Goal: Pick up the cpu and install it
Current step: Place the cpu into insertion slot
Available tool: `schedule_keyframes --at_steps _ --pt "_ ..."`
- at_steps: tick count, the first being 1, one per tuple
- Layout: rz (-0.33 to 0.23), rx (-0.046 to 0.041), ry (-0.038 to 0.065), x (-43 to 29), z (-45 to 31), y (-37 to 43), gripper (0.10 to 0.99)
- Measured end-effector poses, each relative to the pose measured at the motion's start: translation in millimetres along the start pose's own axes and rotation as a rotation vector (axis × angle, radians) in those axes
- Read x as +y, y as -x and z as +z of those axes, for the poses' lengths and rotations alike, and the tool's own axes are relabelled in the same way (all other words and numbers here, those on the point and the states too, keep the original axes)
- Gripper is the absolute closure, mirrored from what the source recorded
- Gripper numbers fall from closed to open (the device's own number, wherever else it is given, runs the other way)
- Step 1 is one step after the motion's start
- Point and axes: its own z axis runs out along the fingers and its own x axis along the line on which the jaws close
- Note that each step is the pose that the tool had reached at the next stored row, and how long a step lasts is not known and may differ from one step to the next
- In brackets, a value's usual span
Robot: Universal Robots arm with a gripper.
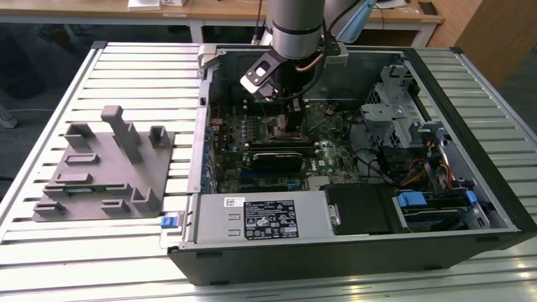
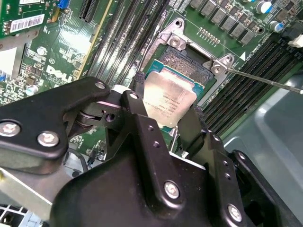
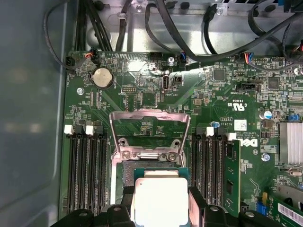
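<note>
Slatted metal table [image 1: 134, 69] carries an open computer case [image 1: 495, 145] toward its edge on the exterior view's right, and a grey fixture [image 1: 100, 170] lies near the edge on the exterior view's left. Inside the case the motherboard [image 3: 142, 90] lies flat, and the arm reaches down over its middle part. In both wrist views the gripper [image 2: 163, 113] is closed on the cpu [image 2: 169, 100], with one black finger [image 2: 135, 101] on each of two opposite edges, and the silvery top faces up. The cpu hangs directly over the socket [image 2: 184, 59], whose metal load frame [image 3: 149, 127] stands lifted open, between the two groups of memory slots [image 3: 85, 170]. I cannot tell if the chip already touches the socket contacts or is a little above them. As I judge it, this part is light, thin and fully stiff, so it does not bend, but the smooth metal lid is slippery and the underside and the socket contacts are fragile. For this reason the side edges are the right place to hold, with small force and the chip kept level, and the present grip looks suitable to me.
</note>
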Motion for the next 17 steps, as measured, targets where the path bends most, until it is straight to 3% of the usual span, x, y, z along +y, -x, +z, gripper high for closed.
schedule_keyframes --at_steps 17 --pt "0.000 0.0007 0.000 -0.3 6.0 0.0 0.553"
